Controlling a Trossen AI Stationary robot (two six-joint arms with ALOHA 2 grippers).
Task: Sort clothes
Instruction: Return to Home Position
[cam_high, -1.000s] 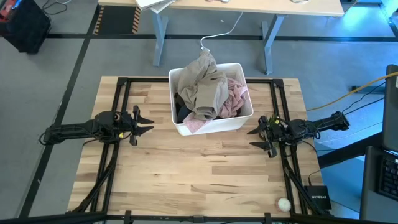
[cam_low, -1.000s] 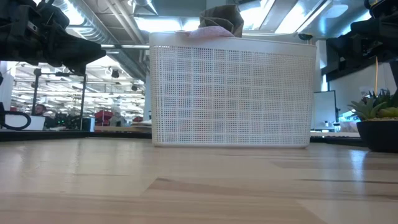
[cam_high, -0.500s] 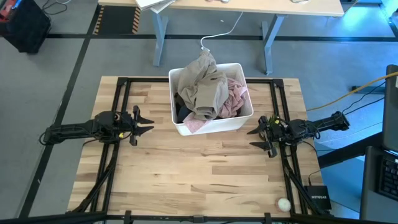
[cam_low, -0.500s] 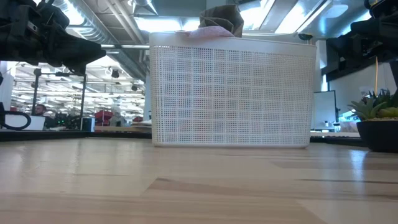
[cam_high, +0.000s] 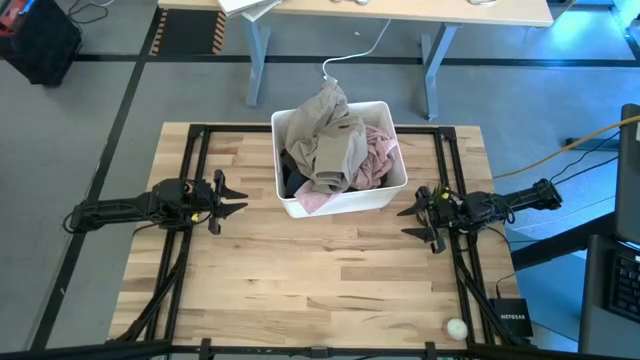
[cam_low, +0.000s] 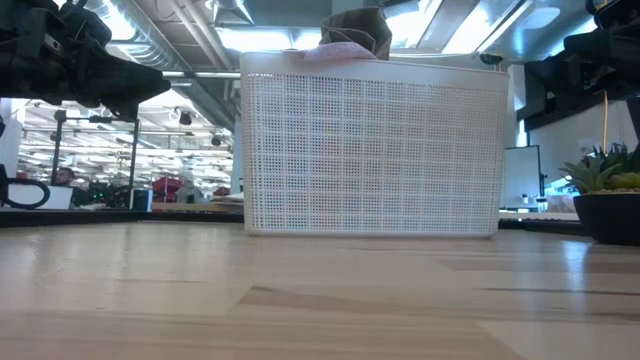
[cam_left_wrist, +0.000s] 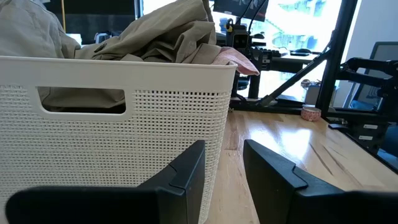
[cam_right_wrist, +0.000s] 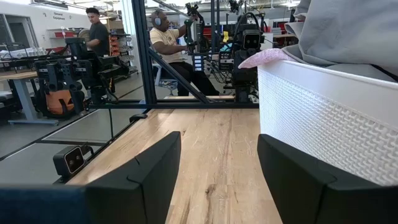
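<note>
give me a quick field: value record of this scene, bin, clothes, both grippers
bin: white perforated bin, far-centre of the wooden table
clothes: all heaped in the bin; khaki-beige garment on top and over the far rim, pale pink garment on the right-arm side, black garment low on the left-arm side
left gripper: open, empty, beside the bin, apart from it
right gripper: open, empty, beside the bin's other side, apart
sorted so far: nothing lies outside the bin
</note>
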